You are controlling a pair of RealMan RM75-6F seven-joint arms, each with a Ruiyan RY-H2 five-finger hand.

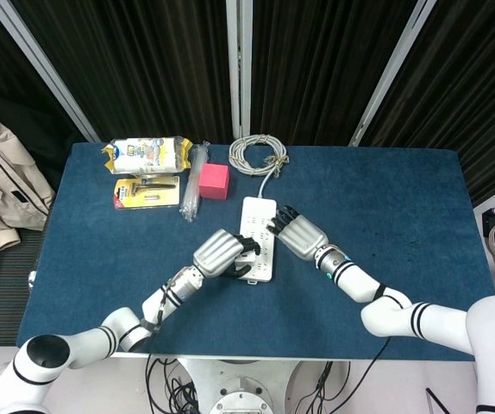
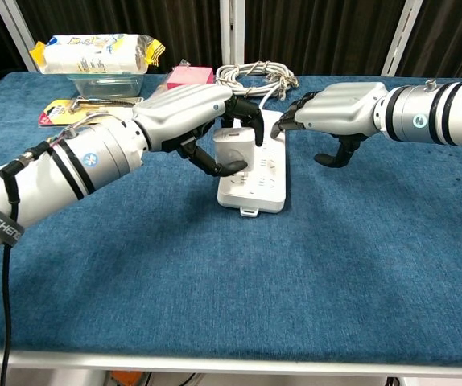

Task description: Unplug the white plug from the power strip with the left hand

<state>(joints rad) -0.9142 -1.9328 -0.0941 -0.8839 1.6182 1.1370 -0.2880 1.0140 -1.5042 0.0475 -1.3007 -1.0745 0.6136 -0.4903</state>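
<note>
The white power strip [image 1: 260, 226] [image 2: 261, 178] lies lengthwise at the table's middle. My left hand [image 1: 220, 253] [image 2: 184, 121] reaches in from the left and grips the white plug [image 2: 235, 148] between thumb and fingers, over the strip's near half. The plug stands a little above the strip's face. Whether its pins are still in the socket is hidden by my fingers. In the head view the plug is mostly covered by the hand. My right hand [image 1: 297, 236] [image 2: 336, 108] comes from the right, its fingertips [image 2: 286, 123] resting on the strip's right edge, holding nothing.
The strip's white cable coil [image 1: 260, 153] [image 2: 257, 79] lies at the back. A pink box [image 1: 214, 180] [image 2: 189, 75], a clear tube pack [image 1: 194, 191], a yellow blister pack [image 1: 147, 191] [image 2: 86, 108] and a wipes packet [image 1: 147, 154] [image 2: 94, 50] sit at the back left.
</note>
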